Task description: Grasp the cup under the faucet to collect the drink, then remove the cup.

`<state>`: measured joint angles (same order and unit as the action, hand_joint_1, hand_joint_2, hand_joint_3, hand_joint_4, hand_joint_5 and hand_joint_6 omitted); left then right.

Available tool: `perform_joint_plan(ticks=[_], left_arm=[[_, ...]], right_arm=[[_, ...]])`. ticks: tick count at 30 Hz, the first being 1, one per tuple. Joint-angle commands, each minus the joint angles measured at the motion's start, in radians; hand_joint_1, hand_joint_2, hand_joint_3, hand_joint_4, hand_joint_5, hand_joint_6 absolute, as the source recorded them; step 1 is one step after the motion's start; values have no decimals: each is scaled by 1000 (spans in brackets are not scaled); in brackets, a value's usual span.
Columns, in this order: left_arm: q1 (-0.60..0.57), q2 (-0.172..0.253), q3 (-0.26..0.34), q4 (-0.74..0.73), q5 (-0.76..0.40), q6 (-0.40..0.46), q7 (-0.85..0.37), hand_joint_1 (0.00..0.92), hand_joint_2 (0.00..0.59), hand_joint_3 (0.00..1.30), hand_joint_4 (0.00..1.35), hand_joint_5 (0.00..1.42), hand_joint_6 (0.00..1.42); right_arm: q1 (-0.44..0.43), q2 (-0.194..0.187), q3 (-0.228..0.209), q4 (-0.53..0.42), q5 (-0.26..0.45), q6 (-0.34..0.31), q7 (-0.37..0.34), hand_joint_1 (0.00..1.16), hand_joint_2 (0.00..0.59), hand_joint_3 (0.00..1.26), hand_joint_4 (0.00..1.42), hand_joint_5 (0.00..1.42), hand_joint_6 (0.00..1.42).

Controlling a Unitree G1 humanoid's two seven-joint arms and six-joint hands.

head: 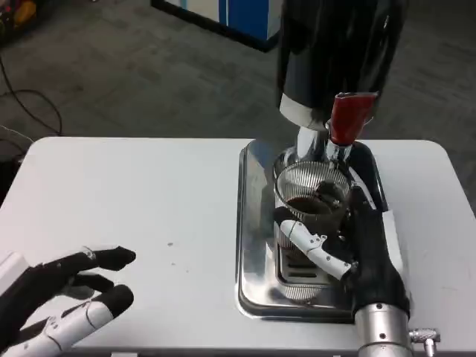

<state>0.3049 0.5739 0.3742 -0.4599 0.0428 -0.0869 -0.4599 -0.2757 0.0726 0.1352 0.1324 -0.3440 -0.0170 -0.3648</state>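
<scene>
Right hand [355, 245] closes on cup [311, 195] — white table [149, 193], grey carpet [134, 67] beyond.

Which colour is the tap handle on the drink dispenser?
Red; the tap handle shows clearly in the head view, above the cup.

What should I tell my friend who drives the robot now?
Right hand closes on the cup, which sits under the faucet on the steel tray.
Left hand hovers open over the table, holding nothing.
Done: hand at the cup, and dark drink already shows in it.
Left: grasp the cup, finish filling if needed, then lift the cup away from the dispenser.
</scene>
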Motion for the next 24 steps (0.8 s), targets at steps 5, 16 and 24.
perform_joint_plan(ticks=[5, 16, 24], left_arm=[[-6, 12, 4, 11, -10, -1, -9, 40, 113, 309, 246, 332, 334], [-32, 17, -15, 30, -3, -17, -12, 22, 110, 304, 246, 332, 334], [-122, 24, -56, 43, 1, -8, -5, 20, 110, 303, 246, 332, 334]], right_arm=[[4, 15, 9, 39, -30, -33, -65, 739, 195, 270, 401, 516, 317], [28, 15, 7, 33, -54, -76, -151, 795, 203, 588, 787, 943, 796], [58, -2, -13, -21, -46, -108, -162, 834, 174, 811, 1030, 1317, 1204]])
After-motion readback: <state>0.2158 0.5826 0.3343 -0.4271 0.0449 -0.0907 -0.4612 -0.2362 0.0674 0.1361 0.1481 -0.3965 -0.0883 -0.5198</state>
